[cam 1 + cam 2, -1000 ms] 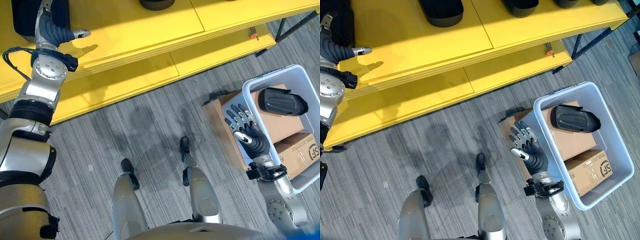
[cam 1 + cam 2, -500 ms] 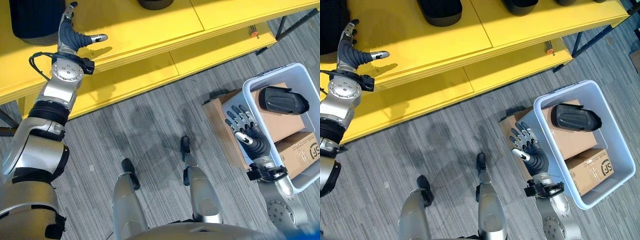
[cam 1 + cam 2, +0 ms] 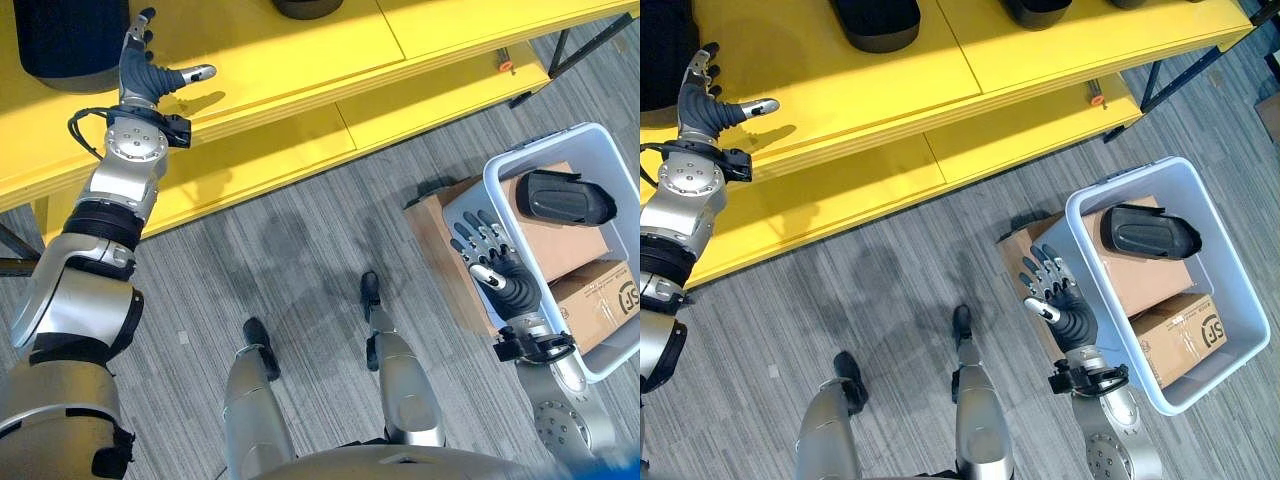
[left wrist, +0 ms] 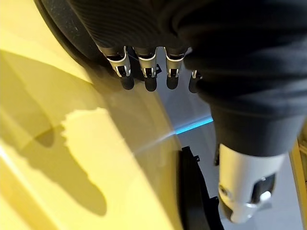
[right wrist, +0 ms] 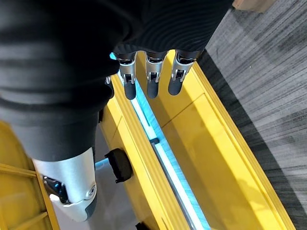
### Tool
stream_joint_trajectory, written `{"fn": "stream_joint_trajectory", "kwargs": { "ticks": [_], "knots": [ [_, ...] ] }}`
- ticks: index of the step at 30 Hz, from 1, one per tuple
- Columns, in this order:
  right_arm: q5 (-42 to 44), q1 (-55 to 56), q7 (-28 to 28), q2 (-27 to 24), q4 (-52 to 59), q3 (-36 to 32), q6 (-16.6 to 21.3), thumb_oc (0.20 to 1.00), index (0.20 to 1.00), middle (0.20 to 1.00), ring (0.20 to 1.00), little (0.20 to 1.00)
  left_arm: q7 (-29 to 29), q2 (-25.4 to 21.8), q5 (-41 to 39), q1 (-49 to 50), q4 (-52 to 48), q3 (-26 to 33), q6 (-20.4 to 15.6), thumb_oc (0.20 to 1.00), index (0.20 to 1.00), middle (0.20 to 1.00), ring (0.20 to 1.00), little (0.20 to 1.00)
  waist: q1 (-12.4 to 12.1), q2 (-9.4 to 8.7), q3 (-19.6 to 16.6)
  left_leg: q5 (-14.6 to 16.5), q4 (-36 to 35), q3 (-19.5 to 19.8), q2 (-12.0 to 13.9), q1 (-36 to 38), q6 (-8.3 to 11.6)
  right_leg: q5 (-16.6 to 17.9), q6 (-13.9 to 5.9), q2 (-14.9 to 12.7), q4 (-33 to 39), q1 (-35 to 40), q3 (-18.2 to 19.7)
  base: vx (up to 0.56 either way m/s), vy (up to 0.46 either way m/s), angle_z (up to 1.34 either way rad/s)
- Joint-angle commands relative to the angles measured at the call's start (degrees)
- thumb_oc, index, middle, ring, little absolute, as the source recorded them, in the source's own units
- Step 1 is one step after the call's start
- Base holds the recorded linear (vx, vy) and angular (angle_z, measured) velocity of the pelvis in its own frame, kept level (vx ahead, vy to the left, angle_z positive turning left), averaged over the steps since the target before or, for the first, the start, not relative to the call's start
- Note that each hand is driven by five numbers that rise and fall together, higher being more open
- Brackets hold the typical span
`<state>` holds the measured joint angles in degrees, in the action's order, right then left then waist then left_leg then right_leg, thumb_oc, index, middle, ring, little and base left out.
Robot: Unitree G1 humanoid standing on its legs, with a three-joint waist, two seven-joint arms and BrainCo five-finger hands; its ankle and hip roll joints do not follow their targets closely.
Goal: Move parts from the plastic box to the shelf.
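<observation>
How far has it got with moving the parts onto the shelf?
Several black parts already lie on the yellow shelf. Both hands are empty: the left robot hand is open over the shelf, the right robot hand open beside the plastic box. One black part is left inside.

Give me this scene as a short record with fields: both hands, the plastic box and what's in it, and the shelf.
left hand: open, empty, over the upper board of the shelf beside a dark part at its left end
right hand: open, empty, held at the near left wall of the plastic box
plastic box: pale, on a cardboard box to the robot's right
box contents: one black part lying on cardboard boxes
shelf: yellow, two boards, with more dark parts along its far edge
task state: black part not yet picked up
</observation>
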<state>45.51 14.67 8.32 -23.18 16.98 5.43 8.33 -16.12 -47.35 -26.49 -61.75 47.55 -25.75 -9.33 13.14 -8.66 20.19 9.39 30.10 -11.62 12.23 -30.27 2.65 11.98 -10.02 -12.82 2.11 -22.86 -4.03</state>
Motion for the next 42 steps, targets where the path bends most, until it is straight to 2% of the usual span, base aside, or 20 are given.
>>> {"fn": "stream_joint_trajectory", "kwargs": {
  "ticks": [1, 19, 31, 37, 38, 42],
  "knots": [
    [1.5, 1.5, 0.2, -1.7, 1.8, -2.1, 2.1, 1.000, 1.000, 1.000, 1.000, 1.000, 0.2, -1.3, -1.5, -5.2, 1.8, 3.9, -3.2, 1.000, 1.000, 1.000, 1.000, 1.000, -0.1, -1.17, -1.2, 8.2, 8.3, 2.4, -0.3, -4.6, -0.11, -1.7, -4.72, -4.6, 2.2, 6.7, -0.5, 0.00, 0.000, 0.00],
    [1.1, 1.9, 0.9, -1.6, 1.4, -2.7, 2.1, 1.000, 1.000, 1.000, 1.000, 1.000, 1.0, -1.3, -2.9, -0.9, -12.7, 3.3, -6.0, 1.000, 1.000, 1.000, 1.000, 1.000, -1.3, -0.20, -0.9, 7.3, 7.7, 3.4, -0.9, -5.4, 0.12, -2.4, -4.40, -4.8, 1.9, 6.9, -1.8, 0.00, 0.000, 0.00],
    [1.1, 2.1, 0.9, -2.5, 1.4, -2.5, 2.5, 1.000, 1.000, 1.000, 1.000, 1.000, -2.7, -4.4, 3.0, -2.7, -5.8, 4.4, -4.7, 1.000, 1.000, 1.000, 1.000, 1.000, -1.4, -0.33, -1.1, 7.4, 7.9, 3.4, -0.8, -5.6, 0.11, -2.4, -4.42, -4.6, 2.2, 7.3, -2.2, 0.00, 0.000, 0.01],
    [1.7, 1.9, 0.7, -3.2, 1.8, -2.2, 3.1, 1.000, 1.000, 1.000, 1.000, 1.000, -6.3, -6.7, 8.0, -4.5, -1.6, 4.6, -3.9, 1.000, 1.000, 1.000, 1.000, 1.000, -1.3, -0.51, -1.3, 7.8, 8.5, 3.2, -0.8, -5.7, 0.00, -2.2, -4.58, -4.6, 2.3, 7.4, -2.1, 0.00, 0.000, 0.00],
    [2.2, 1.7, 0.5, -3.5, 2.0, -2.0, 3.5, 1.000, 1.000, 1.000, 1.000, 1.000, -8.2, -7.5, 10.9, -4.8, -0.2, 4.7, -3.0, 1.000, 1.000, 1.000, 1.000, 1.000, -1.3, -0.73, -1.4, 7.9, 8.7, 3.2, -0.7, -5.9, -0.02, -2.1, -4.67, -4.6, 2.4, 7.4, -2.1, 0.00, 0.000, 0.00],
    [2.5, 1.2, 0.1, -4.4, 2.5, -2.0, 4.2, 1.000, 1.000, 1.000, 1.000, 1.000, -10.5, -7.7, 13.5, -5.0, 0.9, 5.2, -2.4, 1.000, 1.000, 1.000, 1.000, 1.000, -1.3, -1.15, -1.5, 8.2, 9.1, 3.2, -0.6, -6.3, -0.14, -2.1, -4.75, -4.6, 2.4, 7.4, -2.0, 0.00, 0.000, 0.00]
  ]
}}
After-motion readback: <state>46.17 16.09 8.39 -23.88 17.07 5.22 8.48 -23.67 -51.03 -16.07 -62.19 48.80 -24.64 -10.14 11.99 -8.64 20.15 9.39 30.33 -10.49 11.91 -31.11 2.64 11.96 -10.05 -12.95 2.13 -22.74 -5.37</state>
